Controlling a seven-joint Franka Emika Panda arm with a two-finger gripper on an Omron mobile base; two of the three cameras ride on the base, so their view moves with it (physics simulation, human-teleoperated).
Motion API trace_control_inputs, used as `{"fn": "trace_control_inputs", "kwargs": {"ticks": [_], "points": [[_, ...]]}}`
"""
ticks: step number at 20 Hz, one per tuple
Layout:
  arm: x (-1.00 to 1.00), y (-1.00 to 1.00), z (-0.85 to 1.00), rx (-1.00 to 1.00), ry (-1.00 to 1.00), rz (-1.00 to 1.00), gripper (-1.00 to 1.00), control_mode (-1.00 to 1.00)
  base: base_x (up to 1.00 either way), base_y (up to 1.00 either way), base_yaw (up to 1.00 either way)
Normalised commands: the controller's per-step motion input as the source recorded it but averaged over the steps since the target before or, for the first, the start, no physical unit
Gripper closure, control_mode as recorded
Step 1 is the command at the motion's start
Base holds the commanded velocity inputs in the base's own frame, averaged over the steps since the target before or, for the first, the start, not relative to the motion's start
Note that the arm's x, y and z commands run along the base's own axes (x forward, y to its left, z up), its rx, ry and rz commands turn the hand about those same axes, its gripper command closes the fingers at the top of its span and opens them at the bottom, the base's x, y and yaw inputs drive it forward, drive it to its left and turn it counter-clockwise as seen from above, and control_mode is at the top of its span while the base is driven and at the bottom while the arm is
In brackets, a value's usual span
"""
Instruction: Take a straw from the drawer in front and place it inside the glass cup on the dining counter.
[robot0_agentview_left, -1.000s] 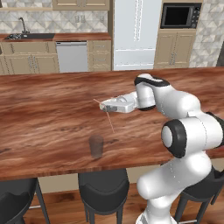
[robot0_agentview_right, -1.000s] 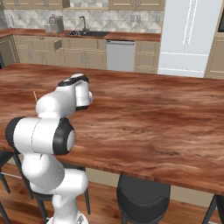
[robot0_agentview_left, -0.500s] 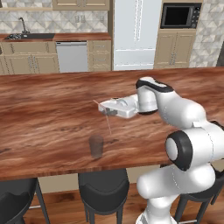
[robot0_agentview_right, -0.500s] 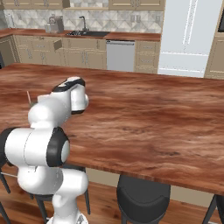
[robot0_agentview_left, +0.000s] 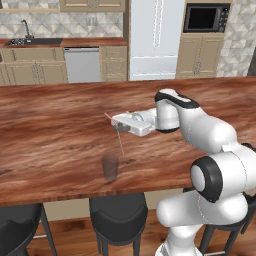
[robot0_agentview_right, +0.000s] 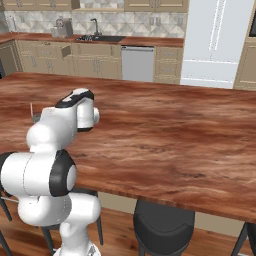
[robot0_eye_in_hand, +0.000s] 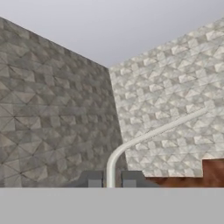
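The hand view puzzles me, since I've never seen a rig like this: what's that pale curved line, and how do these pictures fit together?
A white robot arm reaches over a reddish-brown dining counter. Two cameras sit behind it, left and right; the third looks along its end effector. That pale line is a bent straw, pinched between the shut fingers. From the left camera, the straw hangs tilted above a glass cup standing near the counter's front edge. Dark stools stand below.

Dining worktop (robot0_agentview_left: 55, 130): glossy reddish-brown wood grain. Glass cup (robot0_agentview_left: 110, 167): translucent grey-brown, smooth. Straw (robot0_eye_in_hand: 151, 133): pale, smooth, matt. Stools (robot0_agentview_left: 120, 212): dark, matt seats. Wall tiles (robot0_eye_in_hand: 52, 109): rough, faceted stone look.
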Motion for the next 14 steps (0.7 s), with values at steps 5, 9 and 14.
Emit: {"fn": "trace_control_inputs", "kwargs": {"ticks": [5,9,14], "points": [[0.16,0.04,-0.07,0.0,0.0,-0.02,1.0,-1.0,0.0,0.0,0.0],[0.04,0.01,-0.16,0.0,0.0,-0.02,1.0,-1.0,0.0,0.0,0.0],[0.0,0.05,-0.17,0.0,-0.03,-0.06,1.0,-1.0,0.0,0.0,0.0]]}}
